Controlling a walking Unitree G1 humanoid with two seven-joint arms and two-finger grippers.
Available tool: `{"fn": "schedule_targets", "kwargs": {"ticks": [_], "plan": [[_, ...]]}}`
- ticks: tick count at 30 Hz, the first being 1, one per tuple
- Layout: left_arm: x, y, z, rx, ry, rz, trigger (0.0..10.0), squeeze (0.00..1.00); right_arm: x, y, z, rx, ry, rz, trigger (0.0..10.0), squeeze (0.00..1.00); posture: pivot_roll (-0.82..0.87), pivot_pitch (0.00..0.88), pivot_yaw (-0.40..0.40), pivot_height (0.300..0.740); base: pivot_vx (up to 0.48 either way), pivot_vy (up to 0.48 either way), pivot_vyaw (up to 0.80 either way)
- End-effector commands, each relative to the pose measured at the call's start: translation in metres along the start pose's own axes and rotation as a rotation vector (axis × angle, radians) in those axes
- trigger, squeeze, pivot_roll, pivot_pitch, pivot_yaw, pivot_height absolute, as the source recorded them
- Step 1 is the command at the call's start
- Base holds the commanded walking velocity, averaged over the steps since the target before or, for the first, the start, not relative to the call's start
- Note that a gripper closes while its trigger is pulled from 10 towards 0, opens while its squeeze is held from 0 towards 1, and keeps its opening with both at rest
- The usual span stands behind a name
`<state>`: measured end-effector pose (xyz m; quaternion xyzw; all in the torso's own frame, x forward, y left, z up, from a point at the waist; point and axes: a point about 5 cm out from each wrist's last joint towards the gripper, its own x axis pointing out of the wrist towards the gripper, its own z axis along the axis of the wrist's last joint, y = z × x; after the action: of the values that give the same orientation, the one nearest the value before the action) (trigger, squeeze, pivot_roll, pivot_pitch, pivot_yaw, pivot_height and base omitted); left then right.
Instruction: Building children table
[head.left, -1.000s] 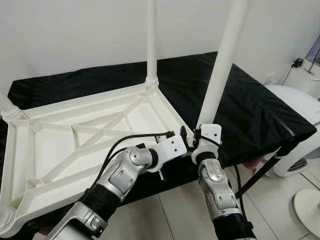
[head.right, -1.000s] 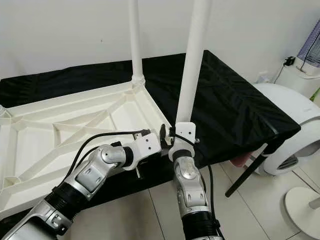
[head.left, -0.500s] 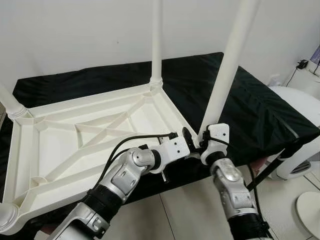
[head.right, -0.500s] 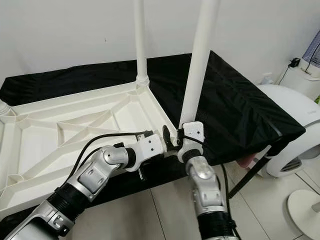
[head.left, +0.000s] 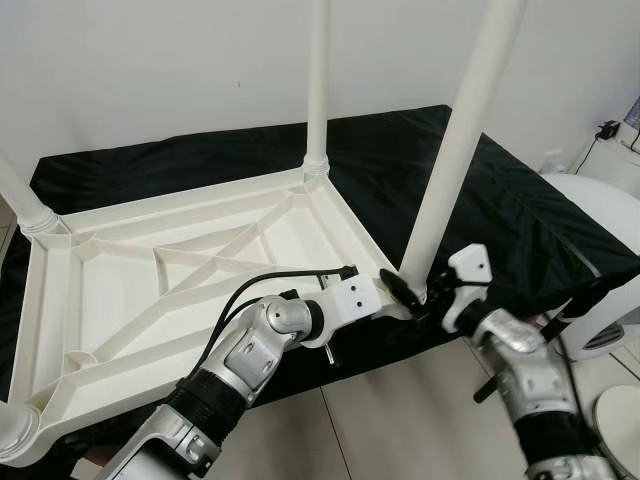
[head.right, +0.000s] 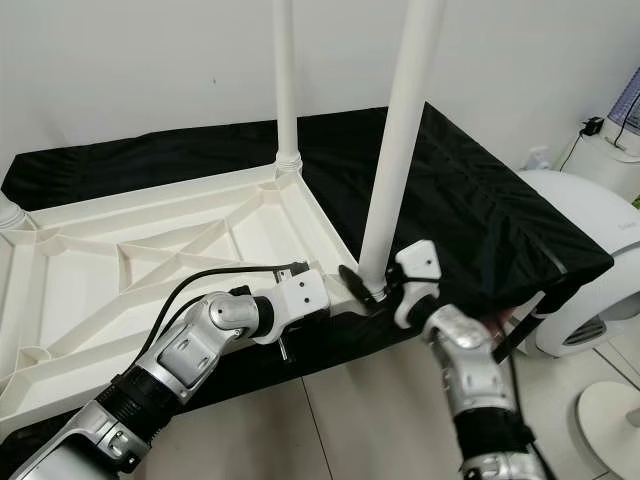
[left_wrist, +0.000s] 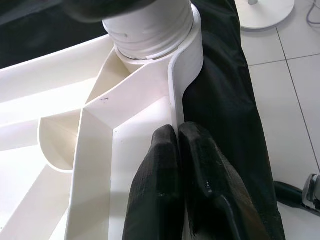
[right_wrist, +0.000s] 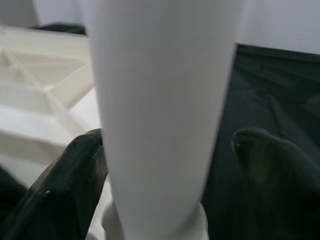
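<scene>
Right wrist view: leg (right_wrist: 160, 115) between jaws

Head cameras look down; wrist cameras close on table leg (right_wrist: 160, 115).

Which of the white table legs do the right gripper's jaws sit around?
The near-right corner leg, closest to the robot. The right gripper straddles its base; the far leg stands untouched by the wall.

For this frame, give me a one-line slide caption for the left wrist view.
Left gripper pinches the upturned tabletop's rim, just below the screwed-in leg at the corner.
</scene>
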<state>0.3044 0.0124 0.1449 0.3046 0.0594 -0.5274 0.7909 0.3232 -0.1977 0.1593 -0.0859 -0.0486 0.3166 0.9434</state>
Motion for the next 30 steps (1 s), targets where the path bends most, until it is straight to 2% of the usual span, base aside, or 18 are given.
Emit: {"fn": "schedule_targets", "kwargs": {"ticks": [1,9,13,23,24,25,28,29,30], "plan": [[0.004,-0.009,-0.003,0.006,0.007,-0.069,10.0,0.0,-0.002,-0.001,-0.004,0.021,0.015,0.037,10.0,0.0,-0.11,0.049,0.022,0.74,0.0,0.0,0.0],[0.004,-0.008,-0.002,0.007,0.007,-0.07,10.0,0.0,-0.001,-0.007,-0.006,-0.019,0.058,0.111,10.0,0.0,-0.11,0.049,0.023,0.74,0.0,0.0,0.0],[0.004,-0.009,-0.002,0.005,0.005,-0.07,10.0,0.0,0.003,-0.003,-0.009,-0.041,0.064,0.166,10.0,0.0,-0.11,0.049,0.024,0.74,0.0,0.0,0.0],[0.005,-0.008,-0.001,0.007,0.004,-0.072,10.0,0.0,0.011,0.002,-0.01,-0.053,0.047,0.214,10.0,0.0,-0.1,0.051,0.026,0.74,0.0,0.0,0.0],[0.005,-0.008,-0.001,0.007,0.005,-0.071,10.0,0.0,0.012,0.002,-0.01,-0.054,0.049,0.22,5.8,0.0,-0.1,0.05,0.027,0.74,0.0,0.0,0.0],[0.005,-0.008,-0.002,0.008,0.006,-0.07,10.0,0.0,0.012,0.002,-0.01,-0.056,0.051,0.227,0.8,0.0,-0.1,0.049,0.026,0.74,0.0,0.0,0.0],[0.004,-0.007,-0.002,0.009,0.006,-0.07,10.0,0.0,0.013,0.002,-0.01,-0.058,0.051,0.233,0.8,0.0,-0.1,0.049,0.026,0.74,0.0,0.0,0.0],[0.004,-0.007,-0.002,0.009,0.006,-0.07,10.0,0.0,0.013,0.001,-0.01,-0.056,0.053,0.241,0.0,0.0,-0.1,0.049,0.026,0.74,0.0,0.0,0.0],[0.004,-0.007,-0.002,0.009,0.006,-0.07,10.0,0.0,0.013,0.001,-0.01,-0.056,0.053,0.241,0.0,0.0,-0.1,0.049,0.026,0.74,0.0,0.0,0.0]]}}
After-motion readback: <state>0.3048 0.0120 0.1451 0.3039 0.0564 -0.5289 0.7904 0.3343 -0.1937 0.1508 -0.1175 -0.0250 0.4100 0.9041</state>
